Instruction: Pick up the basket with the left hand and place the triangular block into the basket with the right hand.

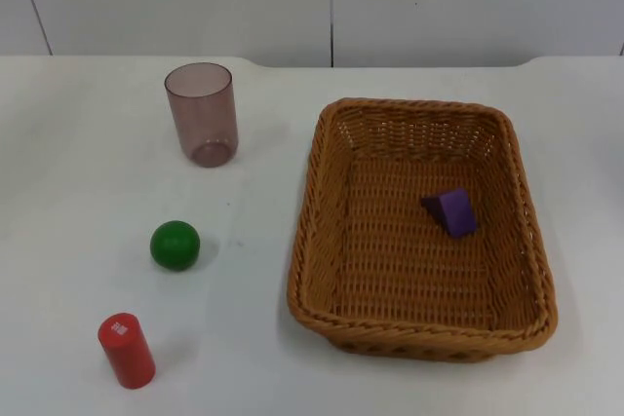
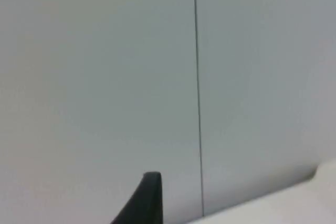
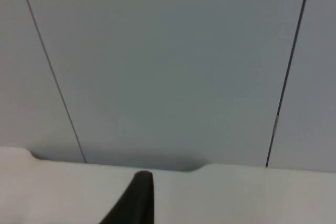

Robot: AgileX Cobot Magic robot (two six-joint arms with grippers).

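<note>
Lying inside the wicker basket [image 1: 421,226], right of the frame's centre in the top view, the purple triangular block [image 1: 451,211] rests on the woven floor, toward the basket's right wall but apart from it, one slanted face turned up. The basket is rectangular, honey-brown, and sits flat on the white counter [image 1: 244,358]; its far rim is near the counter's back edge and its near rim is close to the lower edge of the frame.

Left of the basket and well apart from it, three other things stand in a loose column. A translucent mauve cup [image 1: 201,113] stands upright in the upper left. Below it sits a green ball [image 1: 175,245], and lower still, toward the bottom left, a red cylinder [image 1: 126,350] stands slightly tilted, a pale mark on its top face.

The left tool [image 2: 142,203] shows as one black fingertip in the left wrist view, aimed at the grey partition wall [image 2: 105,77] with a sliver of the counter's edge beside it. The right tool [image 3: 134,200] shows likewise in the right wrist view, level above the counter and facing the wall. Whether either tool is open or closed cannot be told.
</note>
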